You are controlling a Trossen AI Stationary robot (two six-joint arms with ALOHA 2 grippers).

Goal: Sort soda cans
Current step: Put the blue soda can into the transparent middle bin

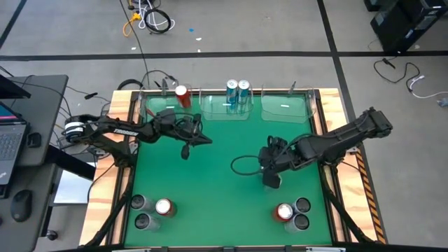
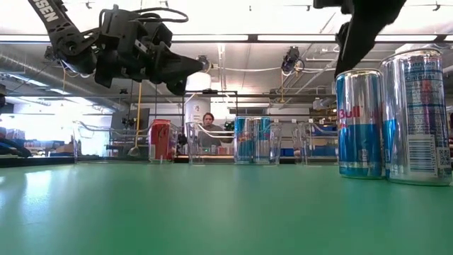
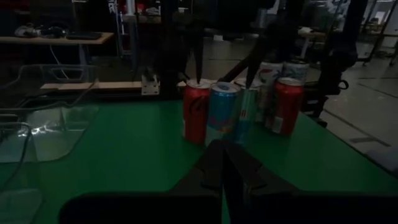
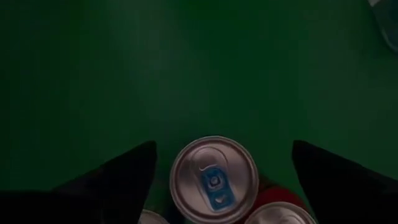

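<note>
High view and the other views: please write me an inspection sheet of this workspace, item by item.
Surface: green table top.
Job's things: red can in left bin; two blue cans in middle bin; left can cluster and right can cluster at near corners.
Clutter: nothing seen.
Grippers: left end effector shut, raised, empty; right end effector open, straddling blue-tabbed can.
Cables: black loop on the right gripper; floor cables.
Surroundings: laptop; person beyond the table.

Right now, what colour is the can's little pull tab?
Blue, on the can's silver top; right wrist view shows it best.
</note>
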